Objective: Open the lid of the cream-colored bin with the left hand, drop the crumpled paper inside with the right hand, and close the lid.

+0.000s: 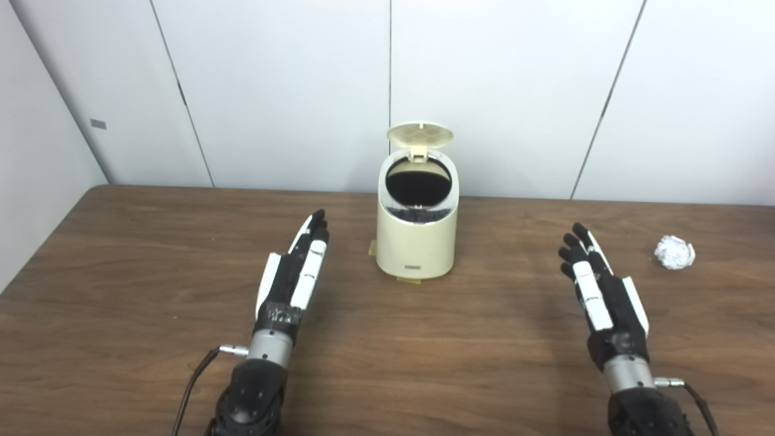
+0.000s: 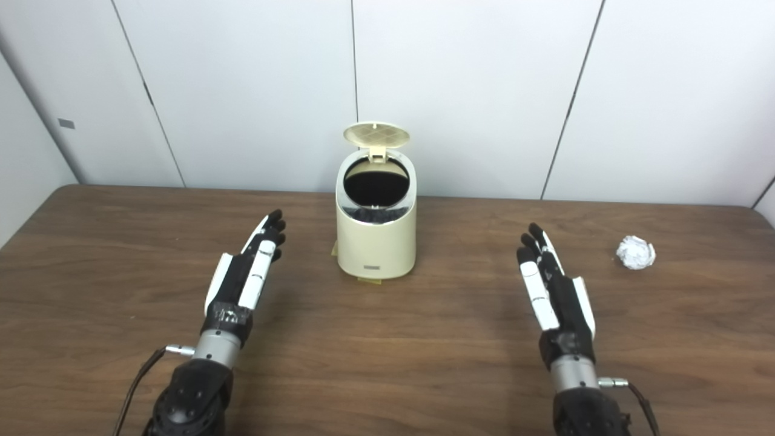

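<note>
Bin [image 1: 416,242] lid [image 1: 420,134] up; paper [image 1: 674,252] on table [image 1: 151,315]; left hand [image 1: 296,275] and right hand [image 1: 599,290] both empty, fingers extended.

Looks like a test room or lab, not a home. Plain white wall panels [image 1: 496,91] behind a bare brown wooden table [image 1: 151,290]. Beyond the left hand [image 1: 296,272], just one small cream-colored bin [image 1: 416,242]. No home things anywhere.

Bright, even overhead light, no harsh glare. Soft shadows under both arms on the table [image 1: 424,363]. Inside of the bin [image 1: 416,242] reads black at 12 o'clock. Slight softness overall; wall [image 1: 514,91] panels mildly washed out, w/ lines leaning at edges.
</note>
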{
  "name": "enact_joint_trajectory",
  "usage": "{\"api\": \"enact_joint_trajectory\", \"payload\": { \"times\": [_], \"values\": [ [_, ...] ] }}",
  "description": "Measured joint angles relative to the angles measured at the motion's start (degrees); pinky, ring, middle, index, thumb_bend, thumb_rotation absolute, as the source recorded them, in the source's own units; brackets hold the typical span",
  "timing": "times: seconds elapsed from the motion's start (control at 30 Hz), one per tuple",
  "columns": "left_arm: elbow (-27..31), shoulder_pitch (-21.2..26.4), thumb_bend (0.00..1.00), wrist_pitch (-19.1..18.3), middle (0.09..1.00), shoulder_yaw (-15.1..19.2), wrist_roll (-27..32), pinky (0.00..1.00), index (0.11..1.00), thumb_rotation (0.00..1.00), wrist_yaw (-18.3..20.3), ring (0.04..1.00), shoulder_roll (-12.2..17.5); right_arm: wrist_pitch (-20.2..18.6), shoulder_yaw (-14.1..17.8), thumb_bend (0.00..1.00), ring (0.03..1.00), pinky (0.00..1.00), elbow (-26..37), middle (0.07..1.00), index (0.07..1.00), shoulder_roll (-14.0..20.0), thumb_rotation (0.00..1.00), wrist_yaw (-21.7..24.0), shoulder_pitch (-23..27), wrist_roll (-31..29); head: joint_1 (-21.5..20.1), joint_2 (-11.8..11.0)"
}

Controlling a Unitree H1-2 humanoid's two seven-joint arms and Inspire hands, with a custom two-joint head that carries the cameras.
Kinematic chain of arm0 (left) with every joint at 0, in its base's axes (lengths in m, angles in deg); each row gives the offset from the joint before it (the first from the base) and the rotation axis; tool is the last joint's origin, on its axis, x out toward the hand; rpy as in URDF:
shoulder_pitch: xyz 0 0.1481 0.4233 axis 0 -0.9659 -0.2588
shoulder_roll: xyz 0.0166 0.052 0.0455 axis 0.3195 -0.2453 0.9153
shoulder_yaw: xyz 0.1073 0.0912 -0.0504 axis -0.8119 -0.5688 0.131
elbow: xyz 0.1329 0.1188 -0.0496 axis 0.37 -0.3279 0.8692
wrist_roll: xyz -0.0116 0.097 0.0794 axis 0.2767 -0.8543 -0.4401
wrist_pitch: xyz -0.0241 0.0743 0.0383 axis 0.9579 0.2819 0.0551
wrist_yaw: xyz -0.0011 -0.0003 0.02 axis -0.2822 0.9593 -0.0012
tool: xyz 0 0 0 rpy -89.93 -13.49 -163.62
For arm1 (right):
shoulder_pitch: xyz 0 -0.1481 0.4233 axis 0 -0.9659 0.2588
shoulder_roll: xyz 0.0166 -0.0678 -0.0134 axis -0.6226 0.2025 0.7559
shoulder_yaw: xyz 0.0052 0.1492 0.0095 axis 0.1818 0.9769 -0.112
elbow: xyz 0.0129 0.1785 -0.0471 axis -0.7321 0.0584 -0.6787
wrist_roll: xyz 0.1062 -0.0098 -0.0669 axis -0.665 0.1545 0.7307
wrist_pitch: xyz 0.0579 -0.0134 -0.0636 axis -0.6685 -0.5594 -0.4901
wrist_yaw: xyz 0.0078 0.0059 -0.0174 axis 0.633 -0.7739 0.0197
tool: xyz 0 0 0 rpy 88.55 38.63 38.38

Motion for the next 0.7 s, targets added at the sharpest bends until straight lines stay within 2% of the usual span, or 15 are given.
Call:
{"api": "enact_joint_trajectory", "payload": {
  "times": [0.03, 0.13, 0.2, 0.33, 0.4, 0.47, 0.53, 0.63, 0.7],
  "values": [
    [0.53, -0.17, 0.55, -0.08, 0.968, -0.4, -0.07, 0.96, 1.0, 1.0, 0.04, 0.955, 0.14, -0.15, 0.18, 0.59, 0.916, 0.88, 0.0, 0.932, 0.918, 0.19, 0.55, 0.14, 0.47, -0.37, 0.0, 0.0],
    [1.07, -0.48, 0.54, -0.69, 0.987, -1.1, -0.01, 0.98, 1.0, 1.0, 0.24, 0.98, 0.37, -0.11, 0.15, 0.66, 0.922, 0.88, -0.12, 0.925, 0.913, 1.79, 0.5, 0.22, 1.34, 1.02, -1.49, -0.17],
    [1.07, -0.74, 0.53, -1.74, 0.994, -1.24, 0.06, 0.99, 1.0, 1.0, 0.37, 0.987, 0.56, -0.1, 0.2, 0.71, 0.908, 0.88, -0.48, 0.91, 0.898, 3.65, 0.48, -0.19, 1.86, 3.72, -2.37, -0.26],
    [1.04, -1.72, 0.53, -2.34, 1.0, -0.62, 1.73, 1.0, 1.0, 0.98, 0.54, 0.995, 1.35, -0.02, 1.15, 0.78, 0.9, 0.88, -2.18, 0.903, 0.898, 8.17, 0.36, -1.43, 3.13, 8.61, -5.96, 0.17],
    [0.93, -2.14, 0.53, -2.33, 1.0, -0.11, 2.86, 1.0, 1.0, 0.97, 0.63, 0.993, 1.78, -0.02, 1.59, 0.8, 0.893, 0.87, -2.63, 0.899, 0.899, 10.63, 0.34, -1.85, 3.82, 10.6, -7.99, 0.35],
    [0.91, -2.37, 0.5, -2.3, 0.998, 0.29, 3.72, 1.0, 1.0, 0.98, 0.63, 0.99, 2.33, -0.05, 1.96, 0.83, 0.871, 0.8, -2.76, 0.892, 0.884, 12.77, 0.29, -2.43, 4.66, 13.14, -10.88, 0.44],
    [0.9, -2.46, 0.5, -2.25, 0.998, 0.46, 4.09, 1.0, 1.0, 0.98, 0.66, 0.99, 2.98, -0.11, 2.05, 0.84, 0.856, 0.77, -2.81, 0.876, 0.875, 14.69, 0.26, -2.54, 5.57, 15.18, -12.99, 0.44],
    [0.72, -2.46, 0.5, -1.93, 1.0, 0.71, 4.72, 0.99, 1.0, 0.96, 0.81, 0.987, 3.82, -0.26, 1.9, 0.85, 0.853, 0.79, -2.78, 0.866, 0.857, 16.62, 0.24, -2.7, 6.51, 18.61, -15.81, 0.44],
    [0.48, -2.48, 0.5, -1.46, 0.999, 0.77, 5.24, 0.99, 1.0, 0.94, 0.89, 0.984, 4.37, -1.27, 1.53, 0.84, 0.847, 0.76, -2.38, 0.867, 0.858, 17.63, 0.21, -2.64, 6.8, 21.38, -15.99, 0.44]
  ]
}}
